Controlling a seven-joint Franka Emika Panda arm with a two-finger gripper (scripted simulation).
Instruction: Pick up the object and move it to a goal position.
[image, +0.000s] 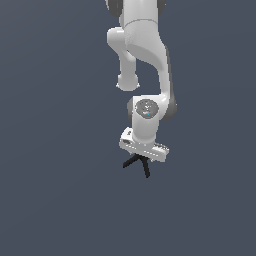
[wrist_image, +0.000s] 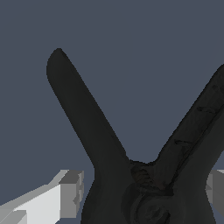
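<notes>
The object is a small black spring clamp (image: 146, 170) with two thin handles splayed in a V. In the exterior view it sits right under the white hand of my gripper (image: 139, 158), its handles sticking out below. In the wrist view the clamp (wrist_image: 100, 140) fills most of the picture, with its pivot body between my two grey fingertips (wrist_image: 70, 192). Both fingers touch the sides of the body, so my gripper (wrist_image: 142, 194) is shut on the clamp. The red spot is not visible.
The white arm (image: 145, 50) comes down from the top of the exterior view. The surface (image: 50, 200) is a plain dark blue-grey with nothing else on it in sight. No goal marker shows.
</notes>
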